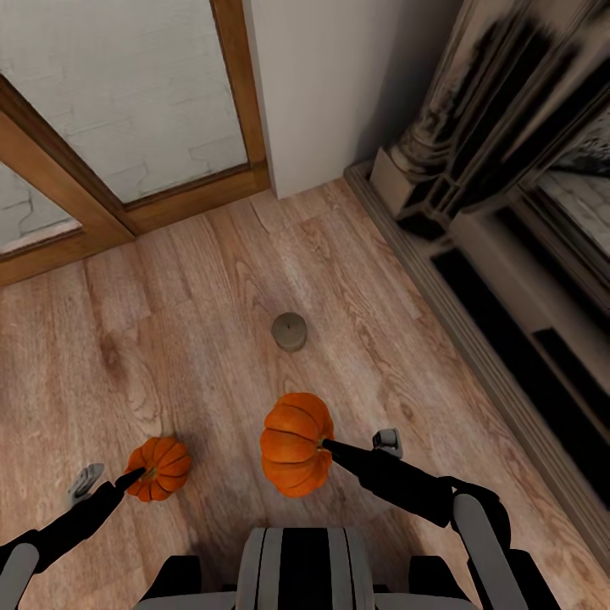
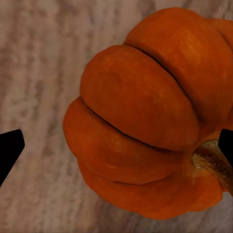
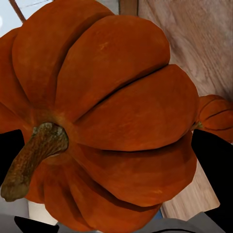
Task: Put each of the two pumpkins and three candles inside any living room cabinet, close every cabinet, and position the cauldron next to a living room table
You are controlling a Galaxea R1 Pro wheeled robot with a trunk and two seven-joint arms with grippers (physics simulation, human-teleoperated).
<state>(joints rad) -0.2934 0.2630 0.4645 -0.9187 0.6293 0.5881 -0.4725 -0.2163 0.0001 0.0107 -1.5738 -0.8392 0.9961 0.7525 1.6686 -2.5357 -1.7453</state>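
Observation:
My left gripper (image 1: 140, 479) is shut on the smaller orange pumpkin (image 1: 158, 468). In the left wrist view this pumpkin (image 2: 141, 116) sits between the black fingertips (image 2: 9, 150), one by its stem and the other a little apart from it. My right gripper (image 1: 330, 447) is shut on the larger pumpkin (image 1: 296, 445), held above the floor just ahead of my trunk. Up close, that pumpkin (image 3: 107, 111) shows its brown stem, with the smaller pumpkin (image 3: 216, 119) beyond it. One grey-beige candle (image 1: 289, 330) stands upright on the floor ahead. The cabinet, cauldron and table are out of view.
Wooden floor (image 1: 195, 288) stretches ahead. A stone fireplace (image 1: 508, 212) with a raised hearth edge runs along the right. A wood-framed glass door (image 1: 127, 102) closes the far left, with a white wall (image 1: 330, 85) beside it.

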